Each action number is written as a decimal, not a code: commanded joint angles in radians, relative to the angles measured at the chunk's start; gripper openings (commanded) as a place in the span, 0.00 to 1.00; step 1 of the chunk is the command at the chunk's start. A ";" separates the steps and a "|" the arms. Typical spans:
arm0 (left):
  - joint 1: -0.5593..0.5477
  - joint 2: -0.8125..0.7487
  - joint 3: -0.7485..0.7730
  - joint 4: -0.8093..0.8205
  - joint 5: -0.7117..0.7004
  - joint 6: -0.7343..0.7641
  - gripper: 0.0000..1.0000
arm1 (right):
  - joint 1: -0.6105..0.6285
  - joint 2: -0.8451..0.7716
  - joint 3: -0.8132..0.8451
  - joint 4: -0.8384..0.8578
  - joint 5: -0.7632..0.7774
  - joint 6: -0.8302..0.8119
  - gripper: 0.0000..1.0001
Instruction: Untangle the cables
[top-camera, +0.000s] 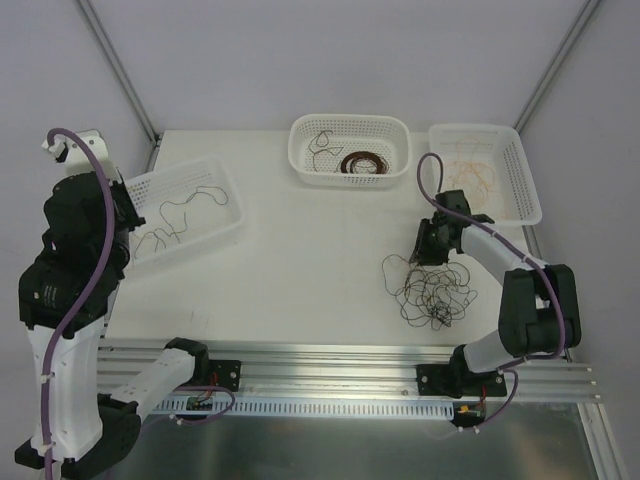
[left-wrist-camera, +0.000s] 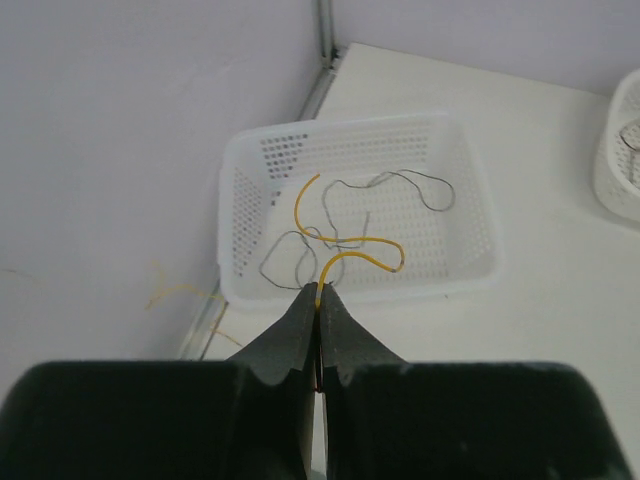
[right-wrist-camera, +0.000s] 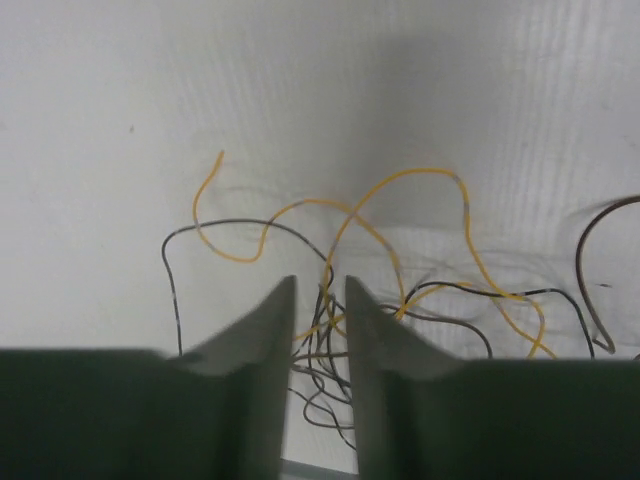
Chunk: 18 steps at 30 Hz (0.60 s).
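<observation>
Yellow strand (left-wrist-camera: 360, 254) pinched in left claw (left-wrist-camera: 318, 290), basket (left-wrist-camera: 340, 127) just ahead
Right claw (right-wrist-camera: 320, 282) slightly spread, cables (top-camera: 432, 290) clumped directly beneath on table (top-camera: 300, 270); right arm nearer

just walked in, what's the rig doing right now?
It is sorting a cable tangle strand by strand. The left gripper is shut on a yellow strand and holds it above the left basket, which has a grey strand in it. The right gripper is open and low over the clump on the table, with its fingers straddling a few strands. The middle basket and right basket hold other strands.
</observation>
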 joint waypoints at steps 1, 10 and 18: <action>0.010 0.005 -0.055 0.022 0.311 -0.127 0.00 | 0.075 -0.056 0.058 0.001 -0.052 -0.029 0.36; 0.010 -0.008 -0.128 0.137 0.643 -0.311 0.00 | 0.270 -0.266 0.151 0.055 -0.187 -0.233 0.78; 0.009 0.013 -0.230 0.290 0.898 -0.473 0.00 | 0.440 -0.309 0.213 0.249 -0.411 -0.208 0.89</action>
